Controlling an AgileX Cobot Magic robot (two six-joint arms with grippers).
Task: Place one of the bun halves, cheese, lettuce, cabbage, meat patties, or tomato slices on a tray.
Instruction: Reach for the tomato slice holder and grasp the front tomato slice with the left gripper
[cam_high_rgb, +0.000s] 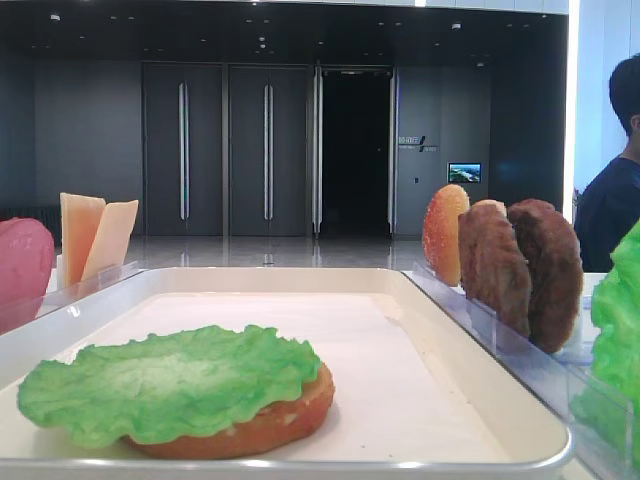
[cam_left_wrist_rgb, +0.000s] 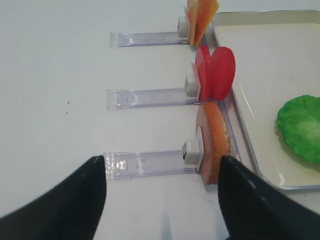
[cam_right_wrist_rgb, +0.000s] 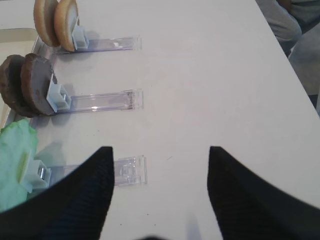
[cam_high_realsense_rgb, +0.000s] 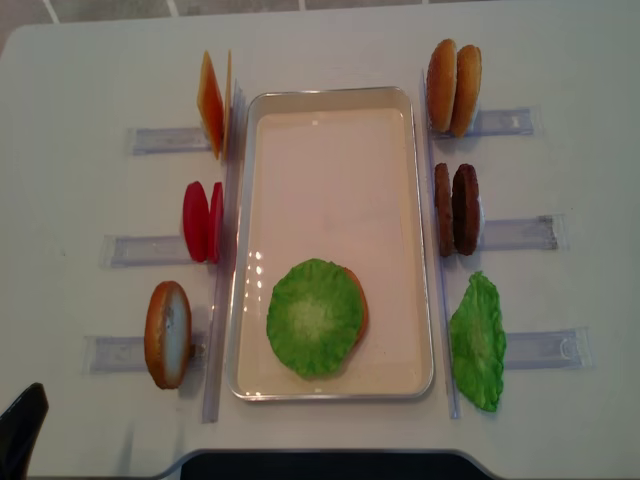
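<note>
The white tray (cam_high_realsense_rgb: 424, 240) lies mid-table. In it a green lettuce (cam_high_realsense_rgb: 312, 318) leaf covers a bun half (cam_high_realsense_rgb: 359, 304), also seen up close as lettuce (cam_high_rgb: 170, 385) on the bun half (cam_high_rgb: 275, 425). My left gripper (cam_left_wrist_rgb: 161, 165) is open and empty, low over the table in front of the rack with a standing bun half (cam_left_wrist_rgb: 216, 142). Beyond it stand tomato slices (cam_left_wrist_rgb: 216, 72) and cheese (cam_left_wrist_rgb: 201, 14). My right gripper (cam_right_wrist_rgb: 161, 150) is open and empty, near meat patties (cam_right_wrist_rgb: 29, 85) and a second lettuce (cam_right_wrist_rgb: 14, 160). Cabbage is out of view.
Clear slotted racks (cam_high_realsense_rgb: 520, 232) flank the tray on both sides. Two more bun halves (cam_high_realsense_rgb: 453, 87) stand at the back right. A person (cam_high_rgb: 615, 170) sits beyond the table's far right corner. A dark block (cam_high_realsense_rgb: 330, 466) lies along the near table edge.
</note>
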